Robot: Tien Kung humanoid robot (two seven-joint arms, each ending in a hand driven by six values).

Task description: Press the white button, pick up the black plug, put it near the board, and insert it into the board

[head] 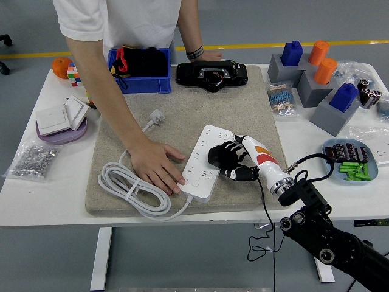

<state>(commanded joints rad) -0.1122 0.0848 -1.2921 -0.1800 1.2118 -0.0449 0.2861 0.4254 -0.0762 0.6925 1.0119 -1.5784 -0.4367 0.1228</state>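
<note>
One robot hand shows, the right hand (230,159), and it sits over the right side of the white board (203,162). Its black fingers (222,152) are curled, but I cannot tell if they hold the black plug or only hide it. The board's long side runs from about 1 o'clock down to 7 o'clock. Most of the board lies at 9 o'clock from the hand. A person's hand (157,166) presses the board's left edge, touching it, likely to keep it from sliding.
</note>
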